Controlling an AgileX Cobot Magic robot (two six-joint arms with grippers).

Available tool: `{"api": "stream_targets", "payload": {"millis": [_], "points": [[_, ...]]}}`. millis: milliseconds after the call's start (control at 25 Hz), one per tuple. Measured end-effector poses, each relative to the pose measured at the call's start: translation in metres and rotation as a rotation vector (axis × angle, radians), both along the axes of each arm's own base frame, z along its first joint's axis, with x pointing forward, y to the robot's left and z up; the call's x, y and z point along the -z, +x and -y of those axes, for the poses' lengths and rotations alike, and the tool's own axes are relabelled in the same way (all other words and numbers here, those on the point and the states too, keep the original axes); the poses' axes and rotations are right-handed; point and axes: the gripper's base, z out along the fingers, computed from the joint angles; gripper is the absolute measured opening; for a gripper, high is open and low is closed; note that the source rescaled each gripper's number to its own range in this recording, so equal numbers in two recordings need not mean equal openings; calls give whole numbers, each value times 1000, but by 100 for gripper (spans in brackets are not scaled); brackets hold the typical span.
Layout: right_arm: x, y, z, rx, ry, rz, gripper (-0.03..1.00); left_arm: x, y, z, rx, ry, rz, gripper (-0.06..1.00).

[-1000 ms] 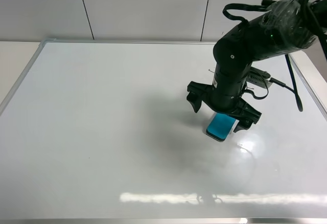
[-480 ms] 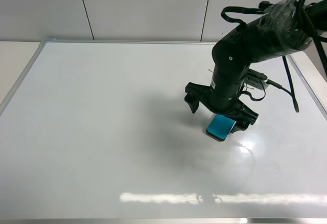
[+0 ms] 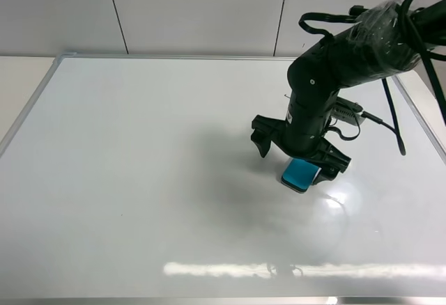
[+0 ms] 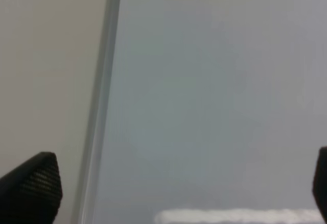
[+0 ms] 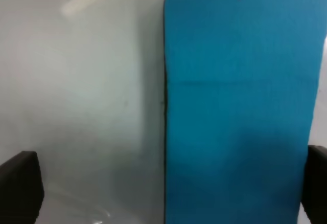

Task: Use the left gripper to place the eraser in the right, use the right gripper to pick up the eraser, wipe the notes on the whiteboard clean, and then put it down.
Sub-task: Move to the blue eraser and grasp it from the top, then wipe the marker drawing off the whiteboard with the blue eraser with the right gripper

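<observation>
Quickly: in the exterior high view, one black plastic-wrapped arm is seen reaching down over the whiteboard. The right gripper is hung low above the board's right half with its jaws spread wide, and nothing is pinched. One teal eraser is seen lying flat on the board directly under that claw, between the two fingers, partly covered by the wrist from above. The right wrist view adds what the high view hides: part of the eraser's blue top face is shown close up, offset toward one of the fingertips rather than centred. A wide strip of bare board is left on the other side. Whether the eraser's edge is touched by the nearer finger cannot be told. The left gripper is caught only in the left wrist view. Its two dark textured tips are set far apart at the picture's edges, with nothing between them. It is held above the board's silver frame, with cream table beyond the frame. Counted: one eraser, one whiteboard, one arm in the high view, two grippers across the wrist views, both spread. A tiled wall is seen behind the board.
</observation>
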Motion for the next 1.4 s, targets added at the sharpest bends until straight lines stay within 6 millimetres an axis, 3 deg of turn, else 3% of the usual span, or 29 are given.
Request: {"api": "stream_targets", "payload": {"millis": [120, 160, 200, 240, 280, 320, 360, 400, 920, 1200, 1400], "points": [[1, 0, 0, -5, -3, -3, 100, 0, 0, 0, 0, 0, 0, 100], [1, 0, 0, -8, -4, -3, 95, 0, 0, 0, 0, 0, 0, 100], [1, 0, 0, -9, -4, -3, 85, 0, 0, 0, 0, 0, 0, 100], [1, 0, 0, -10, -5, -6, 67, 0, 0, 0, 0, 0, 0, 100], [1, -1, 0, -5, -6, -14, 45, 0, 0, 0, 0, 0, 0, 100], [1, -2, 1, 1, -7, -23, 13, 0, 0, 0, 0, 0, 0, 100], [1, -2, 1, 1, -7, -23, 13, 0, 0, 0, 0, 0, 0, 100], [1, -3, 0, 14, -4, -38, 1, 0, 0, 0, 0, 0, 0, 100], [0, -6, 1, 32, -8, -61, 1, 0, 0, 0, 0, 0, 0, 100], [-24, 0, 12, 68, 33, -4, 1, 0, 0, 0, 0, 0, 0, 100], [-39, 21, 31, 121, 33, 9, 1, 0, 0, 0, 0, 0, 0, 100]]}}
